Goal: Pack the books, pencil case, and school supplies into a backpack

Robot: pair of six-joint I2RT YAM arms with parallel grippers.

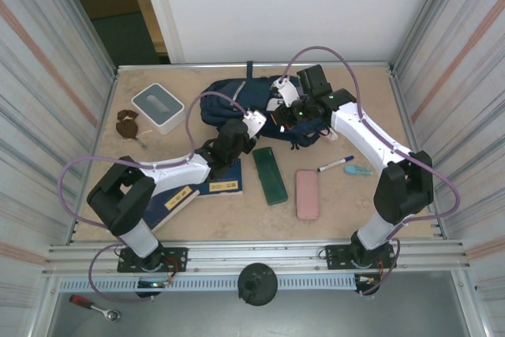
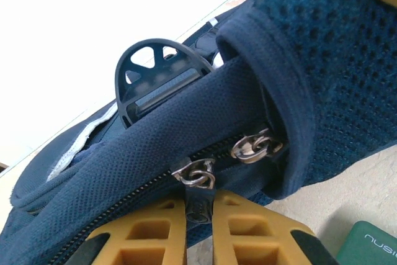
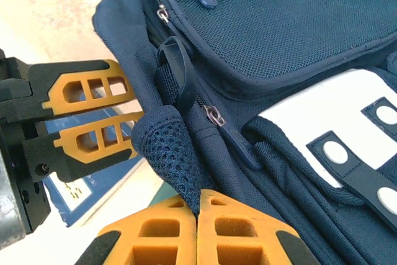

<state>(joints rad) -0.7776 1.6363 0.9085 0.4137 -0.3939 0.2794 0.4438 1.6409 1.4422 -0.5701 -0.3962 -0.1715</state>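
Note:
The navy backpack [image 1: 229,100] lies at the back middle of the table. My left gripper [image 2: 200,200] is shut on the dark pull tab [image 2: 198,210] of a zip slider, with a second slider [image 2: 255,147] just to its right. My right gripper [image 3: 198,206] is shut on a mesh flap [image 3: 167,147] of the backpack [image 3: 285,29], and the left gripper's orange fingers [image 3: 87,88] stand close beside it. Two dark-blue books [image 1: 215,187] [image 1: 177,199] lie under the left arm. A dark-green pencil case [image 1: 270,175], a pink case [image 1: 308,193] and a blue-capped white marker [image 1: 335,165] lie in front.
A white-and-grey square box [image 1: 158,108] stands at the back left with a small brown object [image 1: 126,124] beside it. A small teal item [image 1: 357,170] lies right of the marker. Corrugated walls close in both sides.

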